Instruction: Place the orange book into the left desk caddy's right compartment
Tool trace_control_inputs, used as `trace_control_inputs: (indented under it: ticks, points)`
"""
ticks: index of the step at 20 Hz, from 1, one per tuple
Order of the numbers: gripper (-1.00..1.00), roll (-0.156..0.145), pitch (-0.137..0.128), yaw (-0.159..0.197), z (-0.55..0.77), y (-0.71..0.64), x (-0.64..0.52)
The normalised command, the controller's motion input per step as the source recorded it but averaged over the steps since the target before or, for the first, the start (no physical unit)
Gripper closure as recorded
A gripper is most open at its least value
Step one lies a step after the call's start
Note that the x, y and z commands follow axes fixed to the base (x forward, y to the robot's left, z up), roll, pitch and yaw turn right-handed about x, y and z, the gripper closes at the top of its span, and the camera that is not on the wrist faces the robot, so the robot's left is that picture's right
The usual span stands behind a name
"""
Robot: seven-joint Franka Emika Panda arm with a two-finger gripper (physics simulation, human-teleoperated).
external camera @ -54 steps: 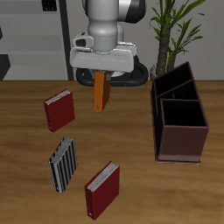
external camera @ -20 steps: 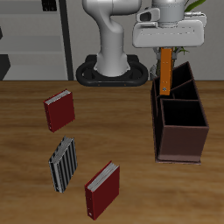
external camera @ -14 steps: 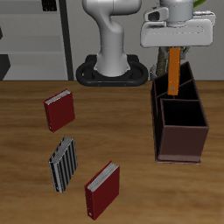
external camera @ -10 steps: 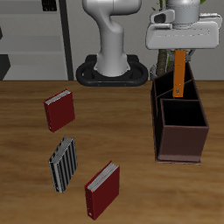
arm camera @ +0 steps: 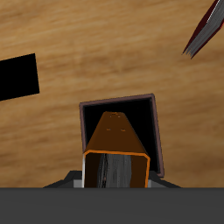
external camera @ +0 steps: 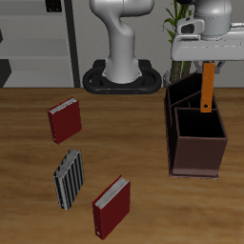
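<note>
My gripper [external camera: 207, 65] is shut on the top end of the orange book [external camera: 207, 91] and holds it upright above the left desk caddy [external camera: 197, 152], a dark maroon box with two square sections. The book's lower end hangs at about rim height near the divider, over the section nearer the table's front edge. In the wrist view the orange book [arm camera: 115, 138] points down into one square section of the caddy [arm camera: 155, 131], and my gripper [arm camera: 115, 179] shows only as grey finger edges beside the book.
Two dark red books [external camera: 65, 120] [external camera: 111, 207] and a black-and-white striped book [external camera: 69, 178] stand upright on the wooden table, away from the caddy. A potted plant [external camera: 187, 33] stands behind the caddy. The robot's base [external camera: 119, 76] is at the back.
My gripper has carried the orange book from the middle of the table sideways to above the caddy, and over the last half second a little farther across and lower.
</note>
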Motion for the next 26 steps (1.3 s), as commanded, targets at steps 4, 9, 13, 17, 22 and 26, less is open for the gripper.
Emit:
trace_control_inputs:
  ticks: [4, 9, 13, 17, 22, 26]
  points:
    - [1.00, -0.010, 0.018, 0.004, -0.08, -0.01, 0.10]
    - [1.00, -0.025, 0.021, -0.002, -0.08, -0.07, 0.05]
    - [1.00, -0.014, 0.021, 0.006, -0.12, -0.08, 0.09]
    - [1.00, -0.010, 0.026, 0.010, -0.18, -0.09, 0.08]
    - [1.00, -0.015, 0.038, 0.006, -0.24, -0.11, 0.10]
    - [1.00, 0.000, 0.050, 0.005, -0.31, -0.07, 0.11]
